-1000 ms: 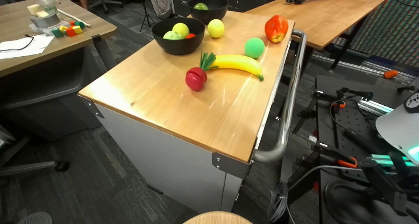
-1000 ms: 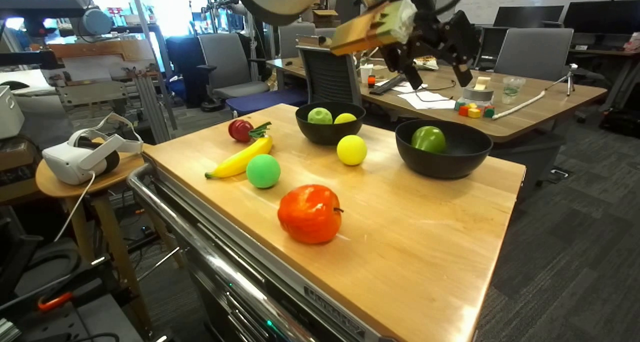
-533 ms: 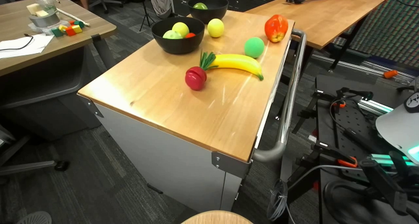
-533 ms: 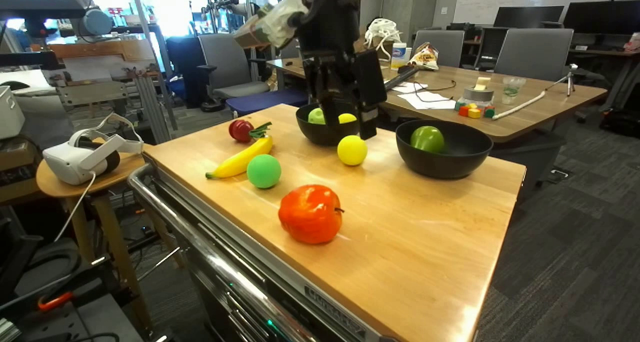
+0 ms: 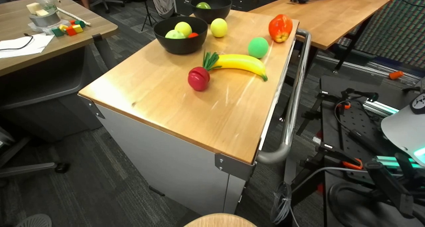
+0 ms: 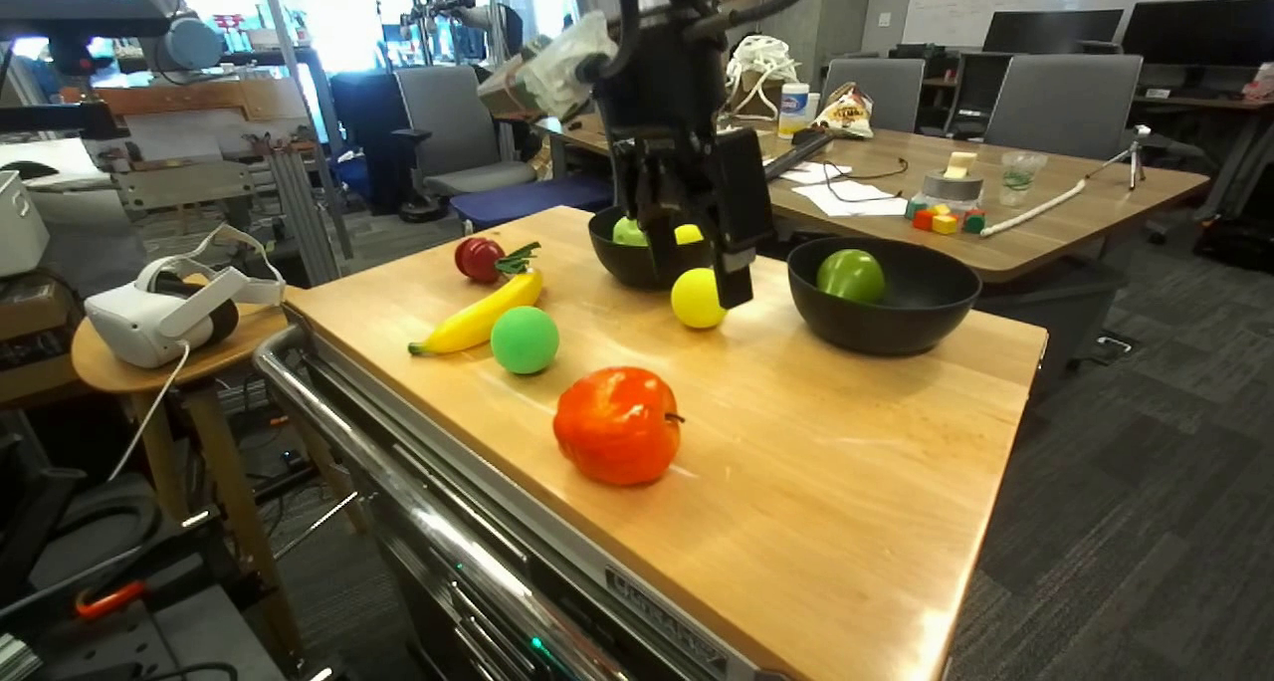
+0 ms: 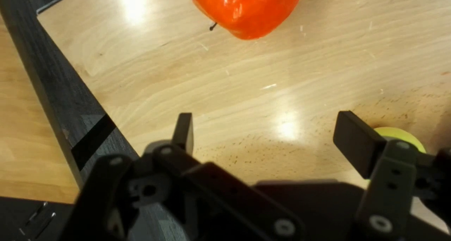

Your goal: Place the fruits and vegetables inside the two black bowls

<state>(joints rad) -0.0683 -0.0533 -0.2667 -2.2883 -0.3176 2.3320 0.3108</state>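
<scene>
My gripper (image 6: 701, 281) points down by the yellow ball (image 6: 694, 301), jaws wide apart with nothing between them in the wrist view (image 7: 264, 128). There the ball (image 7: 401, 137) lies beyond the right finger (image 7: 356, 142), partly hidden. One black bowl (image 5: 181, 47) holds a green fruit (image 5: 175, 35), a yellow ball (image 5: 183, 28) and a red piece (image 5: 193, 35). The other black bowl (image 5: 214, 16) holds a green pepper (image 6: 851, 277). On the tabletop lie a banana (image 5: 240, 62), a green ball (image 5: 258, 47), a red-orange fruit (image 5: 280, 28) and a red radish with green leaves (image 5: 199, 78).
The wooden cart top (image 5: 159, 94) has a metal handle rail (image 5: 292, 107) along one side. A desk (image 6: 1025, 213) with colored blocks (image 6: 941, 221) stands beyond the bowls. A stool (image 6: 105, 357) with a white headset (image 6: 164, 313) stands beside the cart.
In an exterior view my gripper has come down and left from a high, tilted pose to point downward by the yellow ball, sinking slightly in the last half second. The produce has not moved.
</scene>
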